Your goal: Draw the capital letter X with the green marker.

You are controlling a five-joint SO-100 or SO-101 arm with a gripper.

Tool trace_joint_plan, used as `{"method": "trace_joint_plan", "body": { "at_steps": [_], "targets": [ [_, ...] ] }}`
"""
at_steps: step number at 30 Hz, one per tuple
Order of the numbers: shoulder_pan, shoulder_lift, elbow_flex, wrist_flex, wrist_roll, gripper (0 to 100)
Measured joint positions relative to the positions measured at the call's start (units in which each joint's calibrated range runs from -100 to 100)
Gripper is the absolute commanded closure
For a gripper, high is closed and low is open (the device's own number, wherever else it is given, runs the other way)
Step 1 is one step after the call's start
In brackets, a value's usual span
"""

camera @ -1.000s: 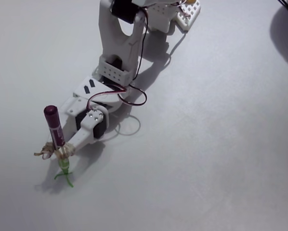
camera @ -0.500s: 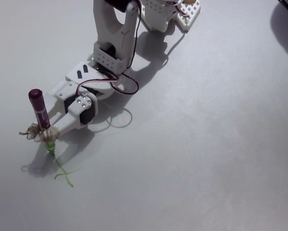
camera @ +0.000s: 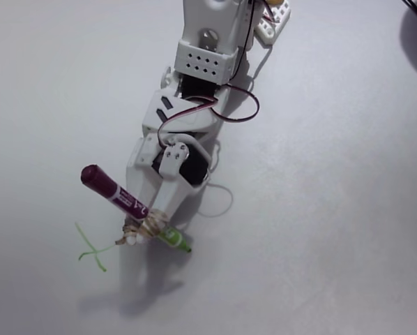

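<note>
Change: since half a second ago the arm has swung right and lifted the green marker (camera: pixel 134 206) off the surface (camera: pixel 320 209), now tilted, tip pointing lower right.
Mark: the capital letter X (camera: pixel 91 247) lies just left of the tip, a thin crooked green cross.
Meaning: the strokes look finished.
Claw: claw (camera: pixel 147 225) has the marker gripped between its fingers, their tips wrapped in rubber bands.
Surface: plain pale grey, bare apart from the ink.
</note>
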Motion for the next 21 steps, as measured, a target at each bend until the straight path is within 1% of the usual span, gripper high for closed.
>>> {"method": "trace_joint_plan", "body": {
  "at_steps": [2, 4, 7, 10, 15, 18, 21],
  "targets": [
    [-2.22, -5.82, 3.06, 6.76, -3.91, 99],
    [-5.45, -11.29, 7.17, 10.80, -6.98, 99],
    [-10.43, -18.65, 15.05, 13.06, -12.70, 99],
    [-13.94, -25.15, 23.45, 15.39, -21.00, 99],
    [-21.51, -37.72, 36.40, 17.96, -29.84, 99],
    [-24.65, -46.28, 43.57, 20.91, -33.06, 99],
    [-24.84, -53.55, 45.84, 26.82, -33.41, 99]
  ]
}}
